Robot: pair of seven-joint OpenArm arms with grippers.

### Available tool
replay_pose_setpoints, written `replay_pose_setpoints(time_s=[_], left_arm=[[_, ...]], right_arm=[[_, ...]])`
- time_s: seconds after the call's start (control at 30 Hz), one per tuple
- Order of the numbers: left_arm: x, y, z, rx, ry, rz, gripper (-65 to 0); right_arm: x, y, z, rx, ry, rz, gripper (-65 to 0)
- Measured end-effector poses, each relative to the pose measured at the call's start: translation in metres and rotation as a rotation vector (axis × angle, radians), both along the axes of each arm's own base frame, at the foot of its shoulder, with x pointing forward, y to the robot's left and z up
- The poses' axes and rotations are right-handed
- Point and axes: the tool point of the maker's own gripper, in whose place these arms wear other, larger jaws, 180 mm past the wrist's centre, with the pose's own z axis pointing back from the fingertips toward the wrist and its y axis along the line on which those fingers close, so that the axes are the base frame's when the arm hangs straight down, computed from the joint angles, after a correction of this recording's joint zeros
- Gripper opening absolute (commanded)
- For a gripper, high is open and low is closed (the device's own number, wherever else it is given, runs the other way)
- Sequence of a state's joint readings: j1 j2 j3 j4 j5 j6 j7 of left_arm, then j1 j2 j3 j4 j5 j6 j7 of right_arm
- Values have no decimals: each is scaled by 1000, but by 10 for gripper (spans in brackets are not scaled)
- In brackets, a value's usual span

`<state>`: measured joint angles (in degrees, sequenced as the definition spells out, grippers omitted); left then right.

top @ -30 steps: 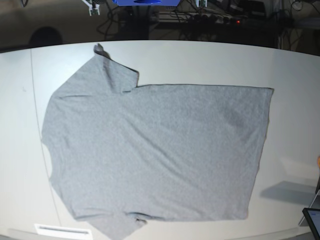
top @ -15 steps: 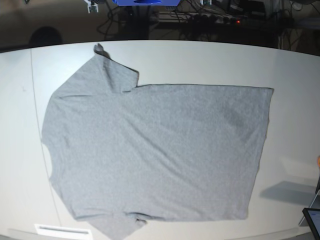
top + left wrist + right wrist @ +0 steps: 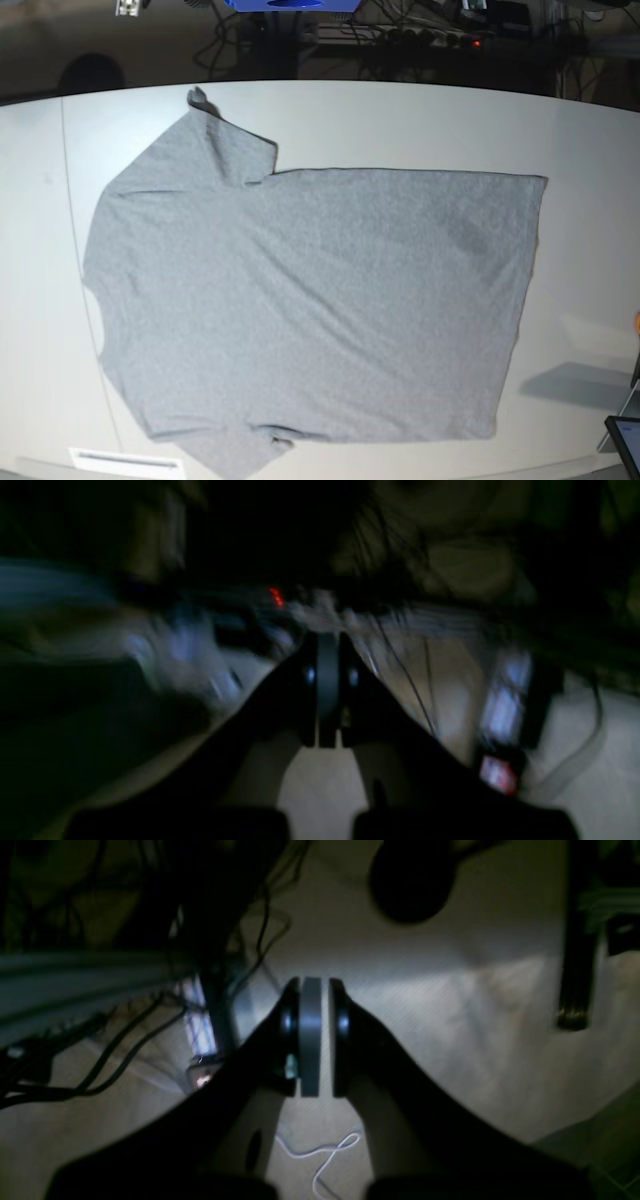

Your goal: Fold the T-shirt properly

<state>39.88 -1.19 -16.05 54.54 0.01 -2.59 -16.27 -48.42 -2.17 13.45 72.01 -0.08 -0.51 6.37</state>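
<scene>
Base view shows the T-shirt (image 3: 310,300) spread flat, plain side up, on the white table (image 3: 420,120), its lower sleeve cut off by the frame. Both pincers, left gripper (image 3: 327,680) blurred and right gripper (image 3: 314,1037), are closed, empty, raised far away.

The left gripper (image 3: 327,680) fills the centre of its blurred wrist view, jaws pressed together with nothing between them. The right gripper (image 3: 314,1037) likewise sits mid-frame in its wrist view, dark fingers (image 3: 340,1040) closed, holding nothing.
</scene>
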Motion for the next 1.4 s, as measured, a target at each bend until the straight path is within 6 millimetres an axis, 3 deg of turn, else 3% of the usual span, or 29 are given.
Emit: replay_pose_setpoints(time_s=[0.07,0.23,0.4,0.57,0.63,0.8,0.97,1.1,1.23,1.33,1.4], left_arm=[[12,6,22,37,-91,-35,-650],[26,4,61,73,-200,-106,-650],[48,4,94,108,-283,-159,-650],[74,-1,136,141,-385,-217,-650],[86,-3,153,156,-427,-242,-650],[112,-12,195,184,-532,-294,-650],[130,7,231,284,-607,-303,-650],[142,19,243,322,-659,-275,-650],[142,40,246,284,-701,-178,-650],[154,58,250,264,-696,-159,-650],[167,67,246,246,-685,-140,-650]], right_arm=[[-2,2,16,-1,-11,12,-615],[32,2,66,-35,-157,27,-615],[44,3,110,-57,-222,54,-615],[83,4,147,-77,-346,78,-615],[91,13,153,-54,-364,94,-615],[108,68,161,121,-426,194,-615],[115,120,164,283,-452,272,-611],[126,138,171,332,-496,313,-608],[127,144,173,335,-502,313,-606],[137,146,173,327,-516,303,-596],[156,173,189,419,-602,337,-534]])
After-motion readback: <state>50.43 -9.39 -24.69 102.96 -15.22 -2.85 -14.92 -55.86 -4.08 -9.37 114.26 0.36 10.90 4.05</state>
